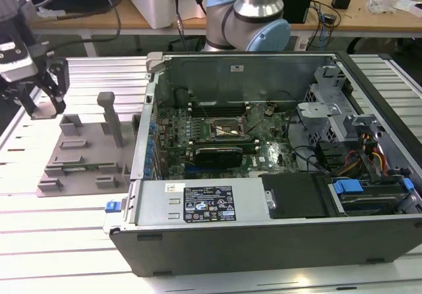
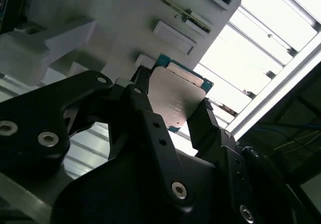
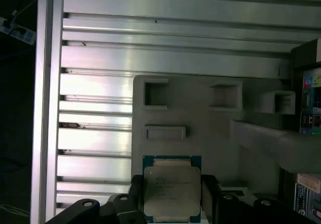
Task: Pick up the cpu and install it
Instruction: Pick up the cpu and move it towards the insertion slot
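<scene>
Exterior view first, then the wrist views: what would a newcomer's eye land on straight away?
The big open computer case, green motherboard exposed, takes the middle and the exterior view's right. At that view's left the end effector hangs over a grey tray; both wrist views show the cpu held in its grasp.

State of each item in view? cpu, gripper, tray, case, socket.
cpu: gripped at two opposite edges, metal top showing.
gripper: shut on cpu, over the tray.
tray: flat on the table.
computer case: on its side, open.
socket: without the cpu.
</scene>
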Motion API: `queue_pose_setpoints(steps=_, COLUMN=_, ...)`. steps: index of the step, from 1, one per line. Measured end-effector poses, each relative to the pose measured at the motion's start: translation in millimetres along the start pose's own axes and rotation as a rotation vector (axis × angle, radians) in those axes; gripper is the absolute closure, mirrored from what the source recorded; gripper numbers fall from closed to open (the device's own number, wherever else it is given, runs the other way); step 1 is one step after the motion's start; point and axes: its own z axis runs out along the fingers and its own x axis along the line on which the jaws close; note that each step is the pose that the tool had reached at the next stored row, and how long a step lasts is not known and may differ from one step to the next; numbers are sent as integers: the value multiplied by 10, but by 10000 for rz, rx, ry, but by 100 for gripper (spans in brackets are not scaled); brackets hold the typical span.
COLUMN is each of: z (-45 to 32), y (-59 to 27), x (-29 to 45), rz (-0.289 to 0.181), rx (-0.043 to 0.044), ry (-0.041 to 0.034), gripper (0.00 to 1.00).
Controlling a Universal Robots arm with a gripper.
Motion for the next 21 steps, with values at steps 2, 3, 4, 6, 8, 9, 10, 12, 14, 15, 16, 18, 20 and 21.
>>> queue_pose_setpoints(steps=2, z=-128, y=-2, x=-3, rz=-1, rx=1, ry=-1, gripper=45)
queue_pose_setpoints(steps=3, z=-206, y=-3, x=-4, rz=0, rx=1, ry=-1, gripper=45)
queue_pose_setpoints(steps=4, z=-263, y=-4, x=-5, rz=0, rx=1, ry=0, gripper=45)
queue_pose_setpoints(steps=6, z=-356, y=-5, x=-6, rz=0, rx=1, ry=-1, gripper=45)
queue_pose_setpoints(steps=8, z=-467, y=-7, x=-8, rz=0, rx=1, ry=-1, gripper=45)
queue_pose_setpoints(steps=9, z=-513, y=-7, x=-9, rz=-1, rx=2, ry=-1, gripper=45)
queue_pose_setpoints(steps=10, z=-580, y=-8, x=-10, rz=0, rx=1, ry=-1, gripper=45)
queue_pose_setpoints(steps=12, z=-695, y=-10, x=-12, rz=0, rx=1, ry=0, gripper=45)
queue_pose_setpoints(steps=14, z=-703, y=-9, x=-12, rz=0, rx=-1, ry=-3, gripper=45)
queue_pose_setpoints(steps=15, z=-703, y=-9, x=-12, rz=0, rx=-1, ry=-4, gripper=45)
queue_pose_setpoints(steps=16, z=-705, y=-10, x=-12, rz=0, rx=0, ry=-1, gripper=45)
queue_pose_setpoints(steps=18, z=-707, y=-9, x=-13, rz=0, rx=2, ry=0, gripper=45)
queue_pose_setpoints(steps=20, z=-708, y=-10, x=-27, rz=0, rx=3, ry=2, gripper=45)
queue_pose_setpoints(steps=21, z=-707, y=-11, x=-38, rz=-1, rx=2, ry=1, gripper=45)
